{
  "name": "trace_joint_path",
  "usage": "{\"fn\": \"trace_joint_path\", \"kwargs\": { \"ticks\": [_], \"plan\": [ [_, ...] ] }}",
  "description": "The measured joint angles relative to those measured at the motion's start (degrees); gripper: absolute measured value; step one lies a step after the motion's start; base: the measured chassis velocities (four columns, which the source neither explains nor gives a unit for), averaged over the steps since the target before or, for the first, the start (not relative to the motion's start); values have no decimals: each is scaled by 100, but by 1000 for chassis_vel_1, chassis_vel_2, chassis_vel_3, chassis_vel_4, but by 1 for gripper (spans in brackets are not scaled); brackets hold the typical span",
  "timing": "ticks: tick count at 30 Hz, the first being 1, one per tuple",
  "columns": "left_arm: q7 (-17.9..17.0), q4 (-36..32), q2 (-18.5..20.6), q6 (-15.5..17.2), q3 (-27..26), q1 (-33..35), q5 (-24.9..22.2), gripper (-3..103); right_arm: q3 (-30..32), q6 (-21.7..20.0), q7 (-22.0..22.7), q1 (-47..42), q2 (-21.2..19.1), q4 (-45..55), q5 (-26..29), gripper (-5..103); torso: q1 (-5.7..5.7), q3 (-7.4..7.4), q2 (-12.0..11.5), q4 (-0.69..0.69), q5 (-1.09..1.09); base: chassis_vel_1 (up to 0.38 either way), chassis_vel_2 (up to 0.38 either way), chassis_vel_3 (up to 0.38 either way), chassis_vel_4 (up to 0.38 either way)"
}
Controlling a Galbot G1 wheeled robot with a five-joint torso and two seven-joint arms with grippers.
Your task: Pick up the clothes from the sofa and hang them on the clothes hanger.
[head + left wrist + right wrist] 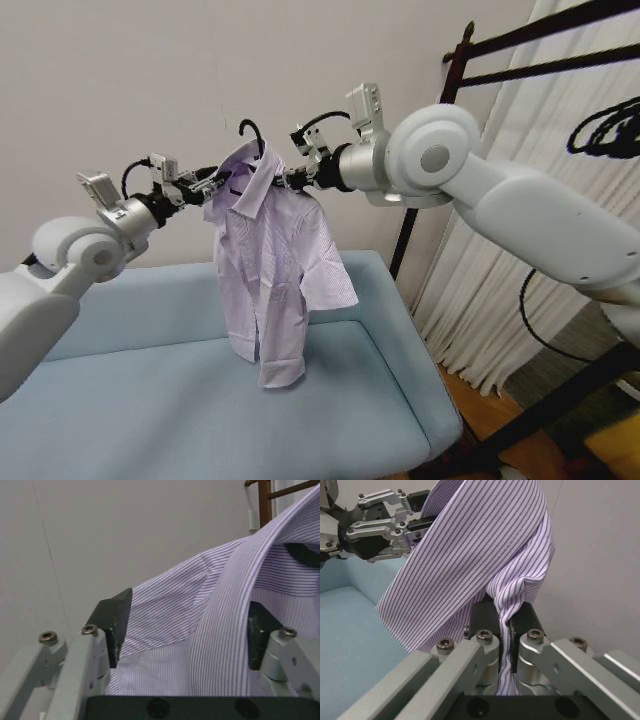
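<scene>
A lilac striped shirt (pixel 270 270) hangs on a black hanger whose hook (pixel 254 130) sticks up above the collar, held in the air over the sofa. My right gripper (pixel 297 181) is shut on the shirt's shoulder fabric; the right wrist view shows the cloth (pixel 485 545) pinched between its pads (pixel 504 625). My left gripper (pixel 205 185) is at the other shoulder. Its fingers (pixel 117 617) stand wide apart with the shoulder cloth (pixel 200 625) between them. A dark piece of the hanger (pixel 302 555) shows under the collar. The left gripper (pixel 415 510) also shows beyond the shirt.
The light blue sofa (pixel 150 400) lies below the shirt. A dark wooden clothes rack (pixel 455 70) stands at the right, in front of white curtains (pixel 520 290). A plain wall is behind. Black cable (pixel 605 130) loops near my right arm.
</scene>
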Motion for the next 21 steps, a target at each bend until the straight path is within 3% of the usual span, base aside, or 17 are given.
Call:
{"fn": "trace_joint_path", "kwargs": {
  "ticks": [3,5,6,8,11,21],
  "plan": [
    [-326,7,-11,-2,-140,55,-23,76,208,-20,482,7,80,1,249,3,0,0,0,0,0,0,0,0,0],
    [-416,-3,-11,-2,-198,95,-47,76,253,-24,584,13,85,-1,294,3,0,0,0,0,0,0,0,0,0],
    [-541,-33,-6,-2,-345,192,-91,86,369,-33,838,29,99,-5,430,3,0,0,0,0,0,0,0,0,0],
    [-589,-82,23,9,-621,425,-176,92,516,-37,1167,63,108,-22,652,3,0,0,0,0,0,0,0,0,0],
    [-595,-151,62,45,-881,663,-313,98,607,-39,1324,116,69,-61,820,3,0,0,0,1,0,0,0,0,0],
    [-602,-470,201,118,-1905,1716,-787,100,753,-43,1388,207,-86,-145,958,3,0,0,0,0,1,0,0,0,0]
  ]
}}
